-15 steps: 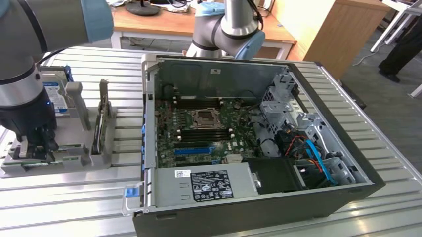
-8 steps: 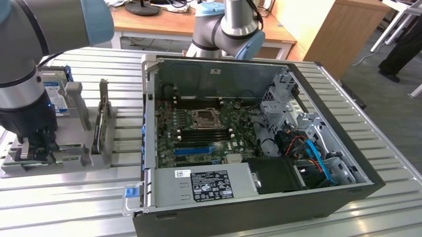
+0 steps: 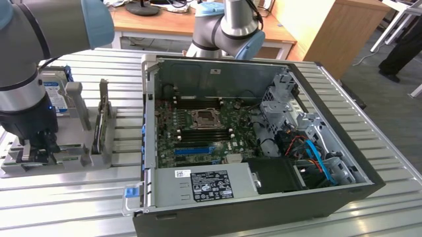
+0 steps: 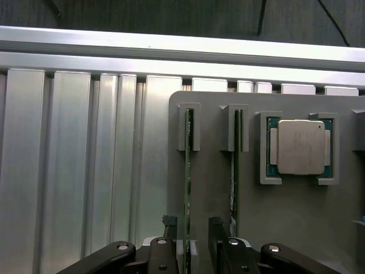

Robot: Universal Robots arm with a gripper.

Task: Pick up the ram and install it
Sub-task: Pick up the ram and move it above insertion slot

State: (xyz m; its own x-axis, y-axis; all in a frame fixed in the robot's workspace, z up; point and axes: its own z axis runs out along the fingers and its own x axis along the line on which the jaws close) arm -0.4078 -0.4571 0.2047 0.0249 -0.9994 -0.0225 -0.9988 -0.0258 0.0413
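Observation:
Two rams stand on edge in a grey holder (image 4: 210,182). They are thin green sticks, one (image 4: 186,188) between my fingertips and a second (image 4: 232,188) beside it. My gripper (image 4: 191,242) is open and hangs low over one end of the first ram. One black finger (image 4: 167,240) is on each side of the stick, with a small gap left to each. In the exterior view my gripper (image 3: 41,143) is down over the near end of the holder (image 3: 63,165), to the exterior view's left of the computer.
A square silver processor (image 4: 300,146) sits in its own pocket of the holder beside the rams. A hard drive (image 3: 58,101) with a blue-and-white label stands behind the arm. The open computer case (image 3: 149,123) lies on the slatted metal table (image 3: 66,207), its motherboard (image 3: 197,123) exposed.

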